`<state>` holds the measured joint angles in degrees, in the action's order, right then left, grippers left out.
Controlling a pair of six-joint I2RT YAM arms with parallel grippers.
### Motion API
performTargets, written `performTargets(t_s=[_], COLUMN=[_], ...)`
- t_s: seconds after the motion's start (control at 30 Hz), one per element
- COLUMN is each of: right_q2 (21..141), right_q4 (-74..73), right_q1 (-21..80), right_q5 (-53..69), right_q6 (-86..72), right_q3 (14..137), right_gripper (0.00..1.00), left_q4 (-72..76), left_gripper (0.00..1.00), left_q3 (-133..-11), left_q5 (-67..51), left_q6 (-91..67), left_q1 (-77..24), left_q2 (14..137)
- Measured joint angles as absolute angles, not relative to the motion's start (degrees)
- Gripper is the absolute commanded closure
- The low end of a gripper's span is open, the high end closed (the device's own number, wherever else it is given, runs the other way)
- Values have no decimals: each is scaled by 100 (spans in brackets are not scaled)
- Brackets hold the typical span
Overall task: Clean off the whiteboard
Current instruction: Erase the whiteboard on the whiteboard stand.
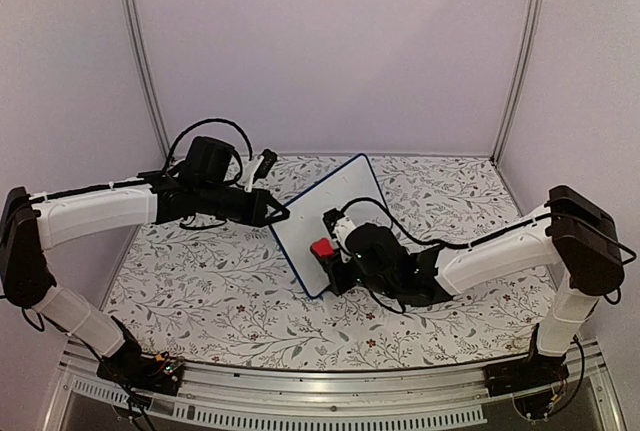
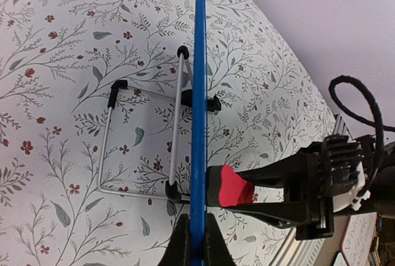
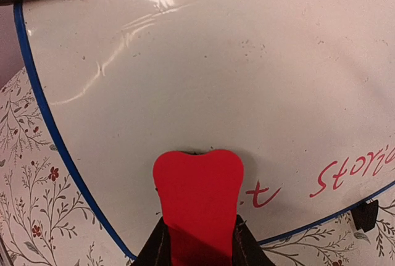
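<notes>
Pressing too hard with the eraser [image 3: 197,195] could push the whiteboard [image 3: 216,74], standing on the table [image 2: 62,62] between my hands, out of my left hand [image 2: 196,241], which is clamped on its rim. My right hand [image 3: 197,244], closed on the eraser, reaches forward against the whiteboard; red writing [image 3: 352,173] lies just to its right.

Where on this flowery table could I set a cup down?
Bare cloth lies at front left, between the left arm and the near rail, and at far right, behind the right arm. The middle is crowded: the left gripper clamps the whiteboard, the right gripper presses the red eraser on it.
</notes>
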<state>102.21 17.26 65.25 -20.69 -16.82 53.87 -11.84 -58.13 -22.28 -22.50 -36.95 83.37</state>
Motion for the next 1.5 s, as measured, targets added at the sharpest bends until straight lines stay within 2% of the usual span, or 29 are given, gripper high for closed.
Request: performTargets(t_s=[0.5, 0.93, 1.5], right_q2=[10300, 9784, 9996], right_q4=[1616, 1378, 1492], right_q1=[6702, 6528, 6217], right_q5=[-2062, -2279, -2029], right_q6=[-2078, -1732, -1588], right_q3=[4731, 4939, 5116], right_gripper=[79, 77, 78], left_q4=[-1146, -1146, -1149], left_gripper=[100, 100, 100], left_q3=[-5813, -5813, -5813], left_q5=[-2305, -2314, -2311], left_q6=[-2246, -2265, -2263], left_q1=[-3697, -3699, -3701], left_q2=[8337, 8337, 8337])
